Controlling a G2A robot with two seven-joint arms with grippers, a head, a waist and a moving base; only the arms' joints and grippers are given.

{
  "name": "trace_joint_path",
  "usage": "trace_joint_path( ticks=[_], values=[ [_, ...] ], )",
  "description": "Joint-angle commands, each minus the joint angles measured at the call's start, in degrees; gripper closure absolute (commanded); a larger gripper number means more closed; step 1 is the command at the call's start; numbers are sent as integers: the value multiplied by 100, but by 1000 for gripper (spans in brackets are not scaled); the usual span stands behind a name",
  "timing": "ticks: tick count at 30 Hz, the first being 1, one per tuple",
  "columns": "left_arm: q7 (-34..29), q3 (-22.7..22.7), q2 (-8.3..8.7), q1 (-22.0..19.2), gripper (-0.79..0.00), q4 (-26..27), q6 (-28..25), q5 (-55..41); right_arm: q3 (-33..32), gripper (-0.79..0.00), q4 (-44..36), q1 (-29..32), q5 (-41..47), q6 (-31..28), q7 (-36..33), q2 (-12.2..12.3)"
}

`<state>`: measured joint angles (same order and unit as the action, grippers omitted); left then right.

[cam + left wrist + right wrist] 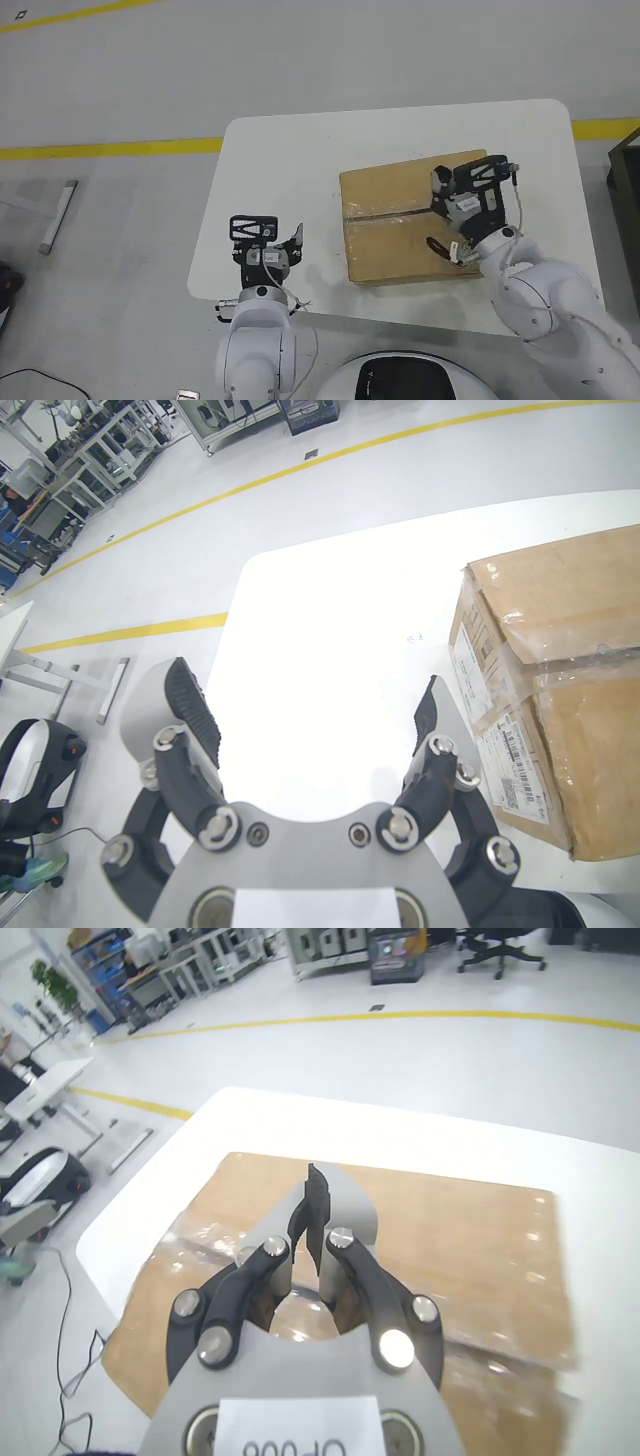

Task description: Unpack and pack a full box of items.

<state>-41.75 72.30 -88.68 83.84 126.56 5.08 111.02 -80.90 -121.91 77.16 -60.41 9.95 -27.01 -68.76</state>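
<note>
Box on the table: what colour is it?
The box is plain brown, clearest in the top view.

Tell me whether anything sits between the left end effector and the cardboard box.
Nothing visible does: only white tabletop lies between the open left end effector and the taped cardboard box beside it.

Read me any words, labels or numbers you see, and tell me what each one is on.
White labels on the side of the cardboard box: print and barcode too small to read.
White tag behind the right gripper: upside down, cut off at the edge, not readable.
</note>
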Motion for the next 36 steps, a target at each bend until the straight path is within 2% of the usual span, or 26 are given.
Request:
trace_joint_path(
  ticks=[1, 6, 9, 12, 21, 26, 30, 36],
  values=[
    [-15, -73, -6, -81, -785, -61, -49, -6, -775, 0, -86, 315, 257, 43, 96, 29],
    [-43, -248, -26, -307, -785, -225, -119, -26, -2276, 0, 101, 1074, 807, -95, 351, 73],
    [-48, -317, -37, -418, -785, -293, -127, -36, -2670, 0, 403, 1394, 792, -282, 466, 84],
    [-54, -372, -48, -499, -785, -335, -123, -57, -2605, 0, 658, 1576, 1005, -490, 540, 65],
    [15, -489, -67, -614, -785, -208, -130, -90, -1555, 0, 613, 1878, 338, -1209, 561, 41],
    [84, -546, -73, -593, -785, -68, -153, -180, -1277, 0, 424, 1974, -62, -1410, 494, 46],
    [205, -640, -74, -560, -785, 17, -213, -212, -1526, 0, 207, 2091, -86, -1376, 538, 58],
    [526, -785, -64, -474, -785, 76, -424, -360, -2508, 0, -595, 2419, 148, -1117, 899, 61]
  ],
)
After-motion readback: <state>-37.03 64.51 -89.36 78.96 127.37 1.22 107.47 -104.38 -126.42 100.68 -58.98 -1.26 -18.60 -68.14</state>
